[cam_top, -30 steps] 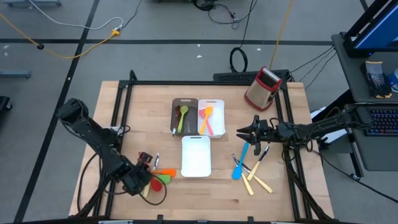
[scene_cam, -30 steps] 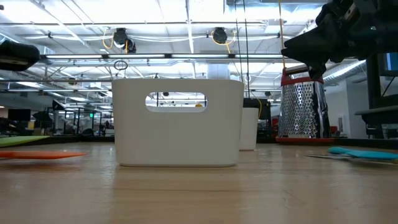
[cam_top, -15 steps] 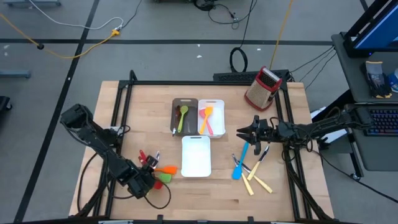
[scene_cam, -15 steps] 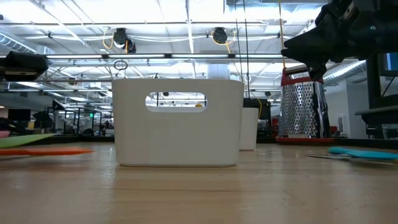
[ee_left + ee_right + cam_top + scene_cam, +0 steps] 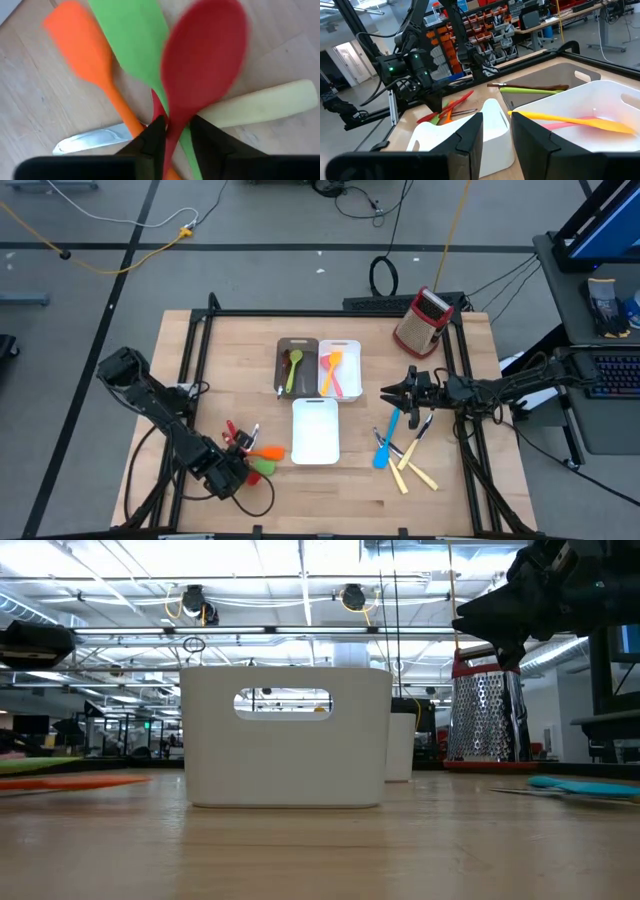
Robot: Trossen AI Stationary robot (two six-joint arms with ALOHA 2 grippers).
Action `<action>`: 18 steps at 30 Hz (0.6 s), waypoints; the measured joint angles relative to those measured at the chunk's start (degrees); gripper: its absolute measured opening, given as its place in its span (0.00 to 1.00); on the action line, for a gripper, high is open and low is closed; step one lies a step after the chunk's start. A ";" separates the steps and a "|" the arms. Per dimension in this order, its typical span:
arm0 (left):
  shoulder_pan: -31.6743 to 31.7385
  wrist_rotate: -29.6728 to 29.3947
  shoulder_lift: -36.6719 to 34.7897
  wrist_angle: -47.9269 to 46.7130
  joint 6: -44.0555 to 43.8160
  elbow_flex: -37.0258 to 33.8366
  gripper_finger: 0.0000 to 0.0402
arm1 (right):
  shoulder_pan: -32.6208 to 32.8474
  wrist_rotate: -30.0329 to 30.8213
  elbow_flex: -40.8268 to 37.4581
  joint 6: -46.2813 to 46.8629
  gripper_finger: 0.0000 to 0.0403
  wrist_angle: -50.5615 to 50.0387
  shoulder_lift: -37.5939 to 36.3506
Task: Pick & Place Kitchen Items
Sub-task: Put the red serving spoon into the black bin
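My left gripper (image 5: 238, 444) is at the table's near left, closing on a red spoon (image 5: 202, 60). Below it lie an orange spatula (image 5: 82, 45), a green spatula (image 5: 132, 35) and a cream-handled knife (image 5: 260, 105). My right gripper (image 5: 385, 393) hovers part open and empty right of the trays, above the table (image 5: 496, 120). A blue spatula (image 5: 385, 442) and cream-handled knives (image 5: 412, 472) lie on the table at the near right. My left gripper is closing on the red spoon's handle (image 5: 167, 142) with its two fingers, which slant down from above. The bowl sticks out past the fingertips. The spoon is resting on the utensils below and tilted, as the right wrist view (image 5: 456, 101) shows.
A dark-brown tray (image 5: 283, 350) holds a green utensil. A white tray (image 5: 352, 350) beside it holds orange and pink ones. Another white tray (image 5: 315, 430) stands nearer. A red-and-metal grater (image 5: 422, 320) stands at the far right.
Between one second and half a second ago my left arm shifted a little. Since then my left gripper has been closing.
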 joint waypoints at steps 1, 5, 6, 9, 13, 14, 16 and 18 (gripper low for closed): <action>0.00 0.10 0.00 0.05 0.00 0.07 0.19 | 0.00 0.00 0.00 0.00 0.23 0.00 0.00; 0.00 0.18 0.00 0.19 -0.02 0.12 0.07 | 0.00 0.00 0.00 0.00 0.23 0.00 0.00; -0.01 0.17 -0.01 0.25 -0.02 0.12 0.04 | 0.00 0.00 0.00 0.00 0.23 -0.01 0.00; 0.00 0.17 -0.02 0.28 -0.24 0.12 0.03 | 0.00 0.00 0.00 0.00 0.23 0.00 0.00; 0.00 0.14 -0.02 0.23 -0.24 0.14 0.08 | 0.00 -0.02 0.00 0.00 0.23 0.00 0.00; 0.00 0.14 -0.02 0.21 -0.26 0.12 0.08 | 0.00 -0.02 0.00 0.02 0.23 0.00 0.00; 0.00 0.15 -0.15 -0.05 -0.28 0.16 0.07 | 0.00 -0.02 0.00 0.02 0.23 0.00 0.00; 0.02 0.14 -0.26 -1.21 -0.34 0.81 0.04 | 0.00 -0.02 0.00 0.02 0.23 0.00 0.00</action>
